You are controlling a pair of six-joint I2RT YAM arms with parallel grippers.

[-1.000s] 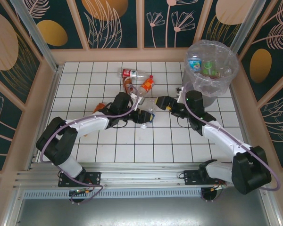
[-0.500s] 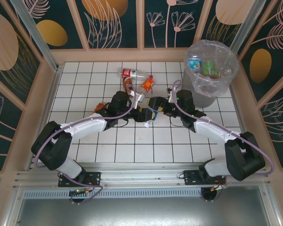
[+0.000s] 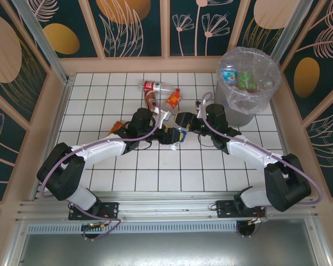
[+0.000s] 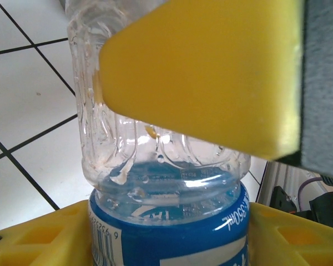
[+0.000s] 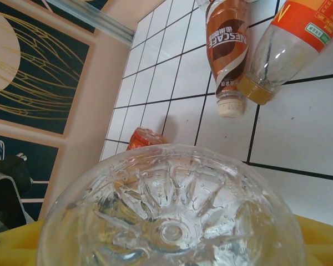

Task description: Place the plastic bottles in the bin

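Note:
A clear bottle with a blue label (image 3: 179,133) hangs well above the tiles at mid table, held from both sides. My left gripper (image 3: 170,134) is shut on its blue-labelled middle (image 4: 166,235), with a yellow finger on each side. My right gripper (image 3: 183,122) is shut round its clear ribbed base (image 5: 172,216), and one of its yellow fingers (image 4: 211,72) lies across the bottle in the left wrist view. The grey bin (image 3: 250,105), lined with a crinkled bag, stands at the far right with several bottles (image 3: 237,77) inside.
Loose bottles lie beyond the grippers: a red-labelled one (image 3: 155,86), an orange one (image 3: 173,98) (image 5: 294,39) and a brown one (image 3: 151,100) (image 5: 226,47). A crushed orange bottle (image 3: 117,126) (image 5: 146,137) lies by the left arm. Wooden walls enclose the tiled floor.
My right gripper has moved slightly left and closed round the base of the blue-labelled bottle. The left gripper has kept its hold and barely shifted.

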